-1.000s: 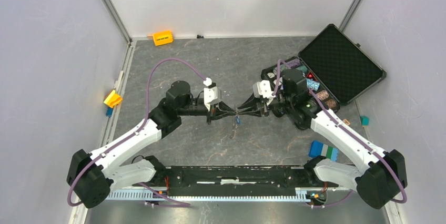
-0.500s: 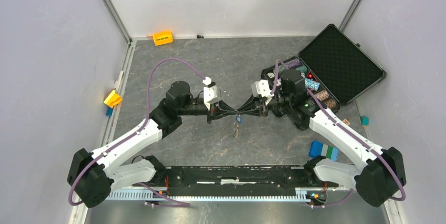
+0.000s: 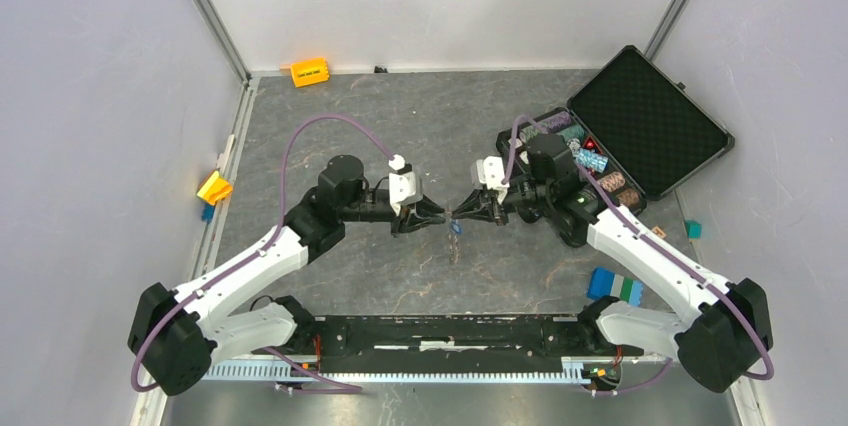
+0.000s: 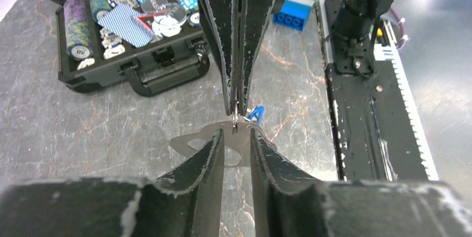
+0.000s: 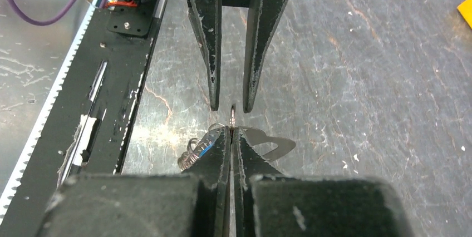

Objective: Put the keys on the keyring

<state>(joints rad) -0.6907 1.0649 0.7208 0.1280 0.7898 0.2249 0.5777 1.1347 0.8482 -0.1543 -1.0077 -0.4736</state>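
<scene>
My right gripper (image 5: 231,130) is shut on a thin metal keyring (image 5: 232,112), seen edge-on just past its fingertips. A coiled ring with a blue tag (image 5: 198,149) shows beside its left finger. A flat silver key (image 5: 274,143) shows under the right one. That key hangs from the keyring above the table. My left gripper (image 4: 236,133) faces it tip to tip, open, its fingers either side of the keyring (image 4: 235,120) without gripping. In the top view both grippers (image 3: 438,214) (image 3: 462,213) meet above the table's middle, with the blue tag (image 3: 456,227) below them.
An open black case (image 3: 645,116) holding poker chips (image 3: 588,154) stands at the right rear. Blue-green blocks (image 3: 615,286) lie near the right arm's base, and a teal cube (image 3: 693,230) sits by the right wall. An orange block (image 3: 310,72) and a yellow piece (image 3: 214,188) sit at the back and left edges. A black rail (image 3: 450,331) runs along the near edge.
My left gripper has opened and let go, staying in place. My right gripper has closed on the keyring and stayed in place.
</scene>
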